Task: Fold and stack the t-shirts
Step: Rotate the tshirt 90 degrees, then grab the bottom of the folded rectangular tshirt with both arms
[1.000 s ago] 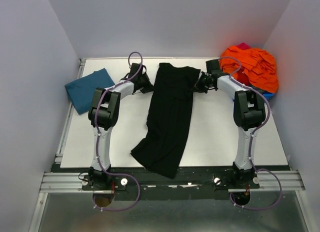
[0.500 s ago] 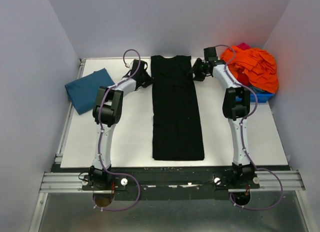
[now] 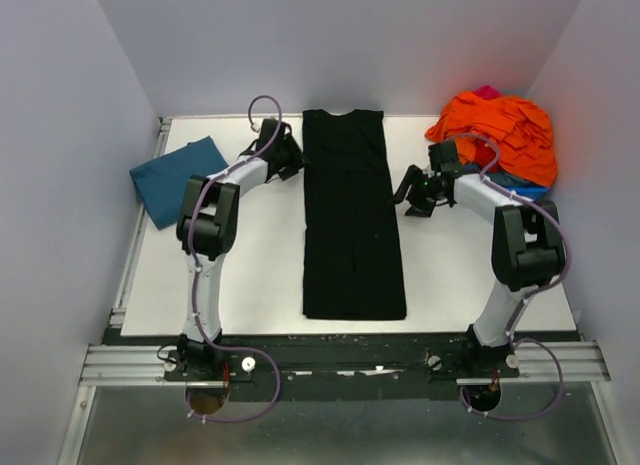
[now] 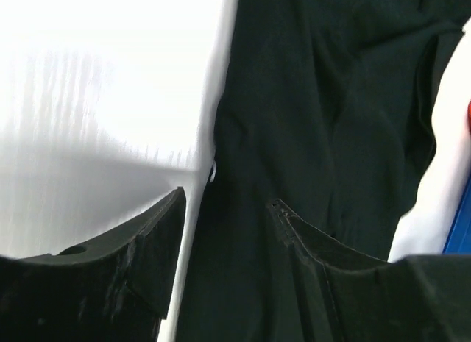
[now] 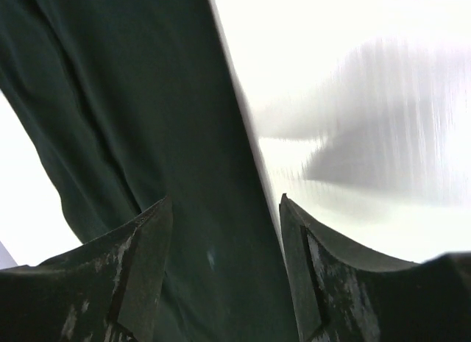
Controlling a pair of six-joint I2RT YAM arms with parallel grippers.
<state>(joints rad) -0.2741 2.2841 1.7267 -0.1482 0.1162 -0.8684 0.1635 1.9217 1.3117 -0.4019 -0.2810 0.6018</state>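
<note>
Two grippers: our left gripper (image 3: 291, 163) and right gripper (image 3: 409, 199) gape wide, empty.
Black t-shirt (image 3: 352, 220): flat strip between them, ready for our crosswise fold.
Teal t-shirt (image 3: 180, 180): outward of left gripper, likely stack base.

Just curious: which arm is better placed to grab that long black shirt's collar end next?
Probably left: the left end effector sits beside the long black cloth shirt's far corner; the right end effector hangs farther down the side.

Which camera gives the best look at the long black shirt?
The top external view: the whole black shirt shows, lying flat as a long strip on the table. Each wrist view shows only a close-up part of it.
</note>
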